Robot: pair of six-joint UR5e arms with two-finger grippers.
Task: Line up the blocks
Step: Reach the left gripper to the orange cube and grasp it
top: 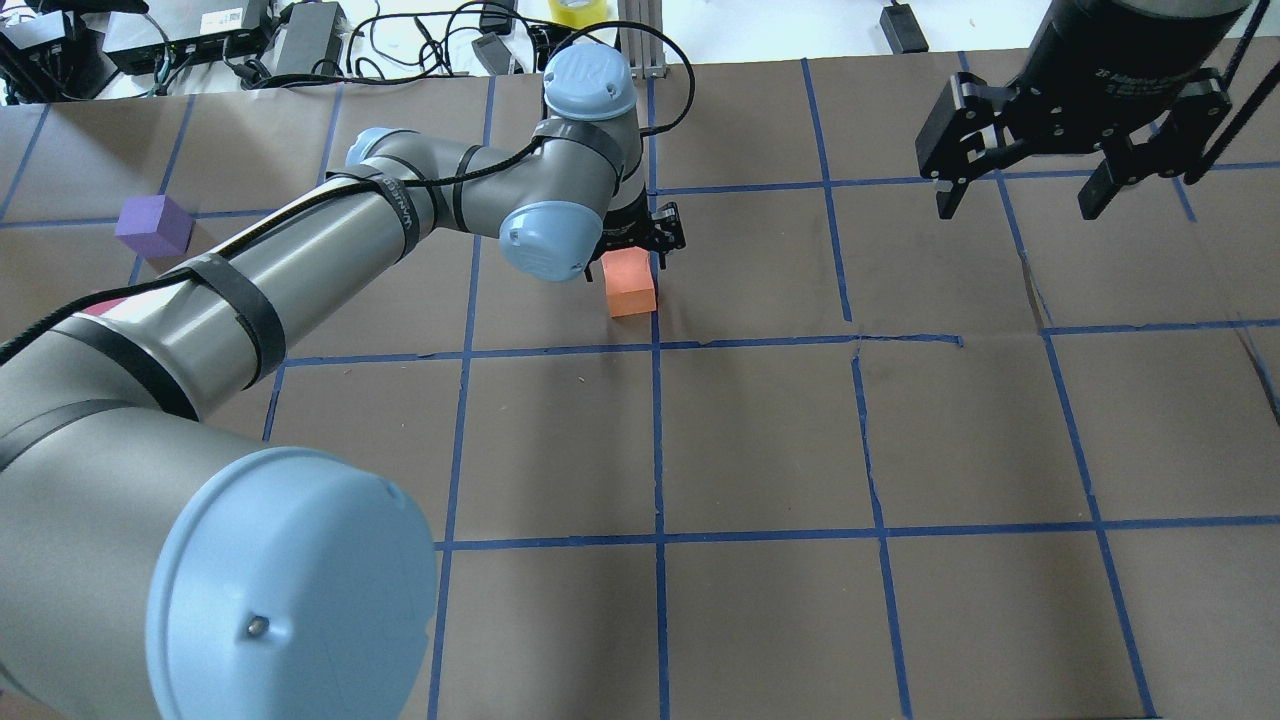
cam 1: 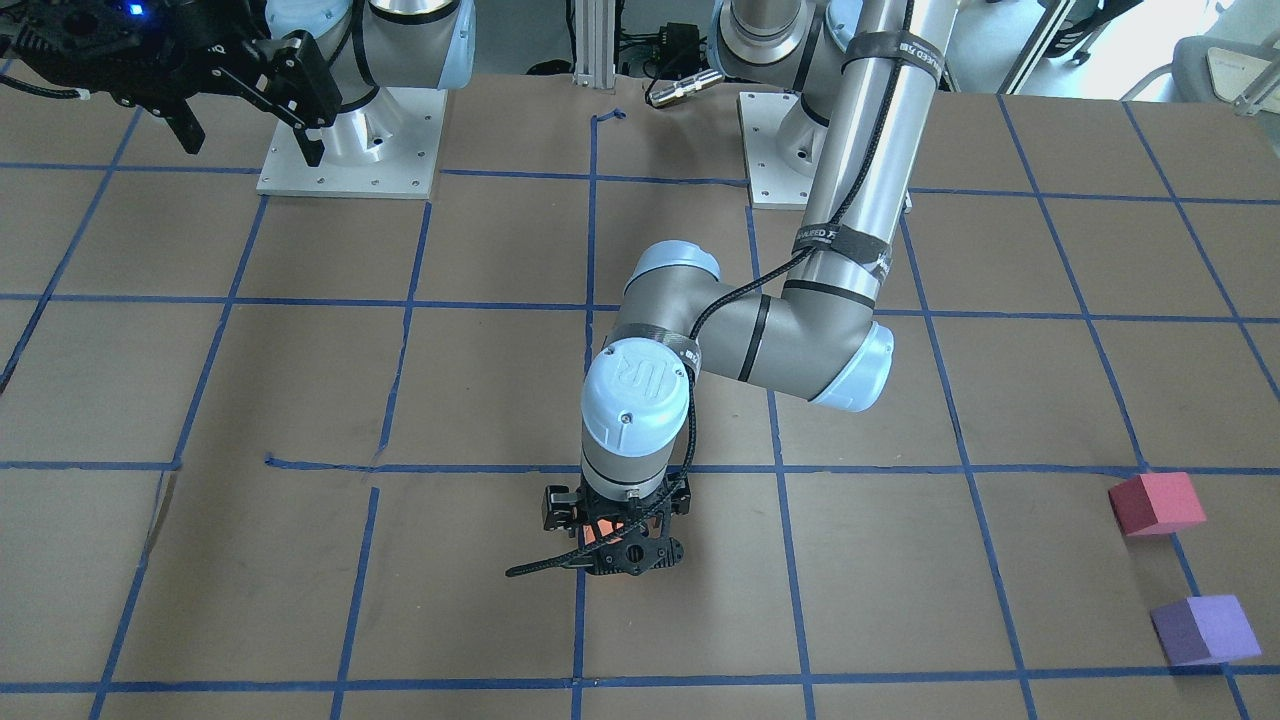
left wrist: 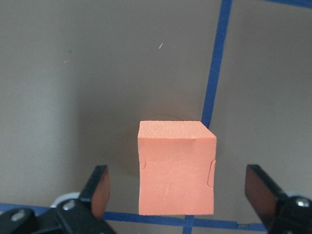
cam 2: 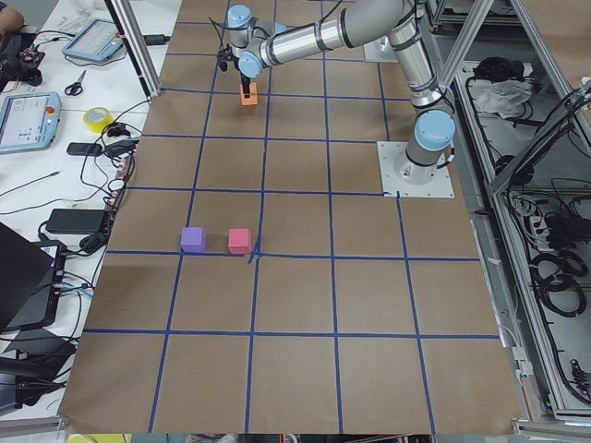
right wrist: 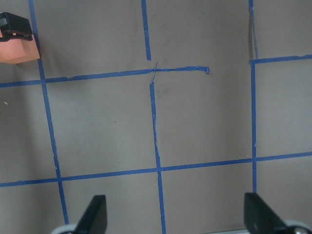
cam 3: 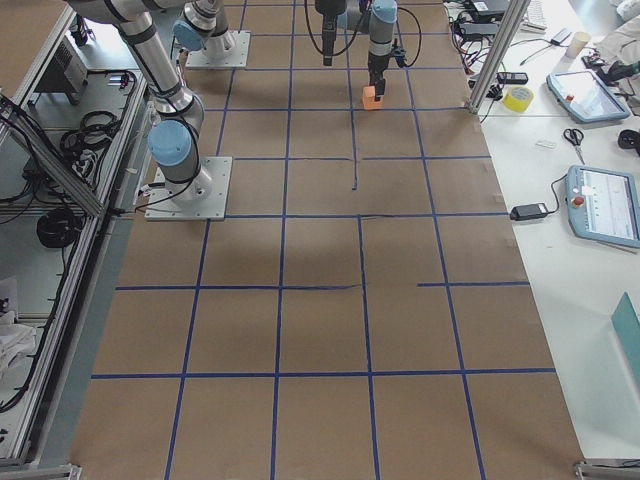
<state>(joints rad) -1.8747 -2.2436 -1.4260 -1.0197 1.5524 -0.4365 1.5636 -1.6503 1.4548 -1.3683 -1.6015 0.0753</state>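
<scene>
The orange block (top: 630,283) stands on the brown paper beside a blue tape line. My left gripper (top: 640,250) is down over it, open, with one finger on each side. In the left wrist view the block (left wrist: 175,168) sits between the fingers (left wrist: 100,187) with a gap on both sides. The pinkish-red block (cam 1: 1157,503) and the purple block (cam 1: 1203,630) stand close together, far off on my left. My right gripper (top: 1020,190) hangs open and empty, high above the table on my right.
The table (top: 760,440) is covered in brown paper with a blue tape grid. Cables and devices (top: 300,40) lie along the far edge. The two arm bases (cam 1: 350,140) stand at the robot's edge of the table.
</scene>
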